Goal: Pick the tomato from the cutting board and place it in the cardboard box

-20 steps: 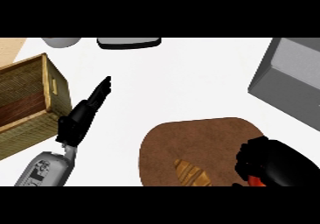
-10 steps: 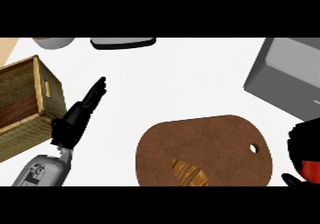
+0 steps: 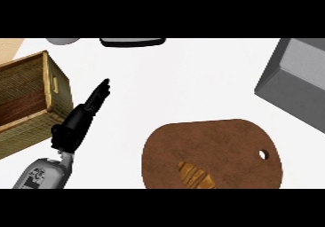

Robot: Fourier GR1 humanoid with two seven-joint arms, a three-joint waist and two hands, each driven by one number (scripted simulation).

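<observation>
1. Tomato and right hand are both out of the shot now. Half a second ago the right hand was at the right edge with something red in it; a second ago it sat over the board's right side.
2. Left hand (image 3: 80, 122) hasn't budged across the frames: fingers straight, pointing up and a bit right, holding nothing. Its grey forearm comes in from the lower left corner.
3. Box (image 3: 27, 102) is just left of the left hand, its near wall right beside the fingers. Inside I only see its brown floor and walls, no tomato in it.
4. Board (image 3: 211, 155) lies to the right of and below the left hand, apart from it. On top, just a golden-brown pastry near the lower edge and a small hole on the right side.
5. Grey block (image 3: 299, 84) sits far right, well apart from the left hand.
6. Dark tray-like thing (image 3: 132, 42) and a pale round thing (image 3: 62, 41) are cut off by the top edge, can't tell what they are.
</observation>
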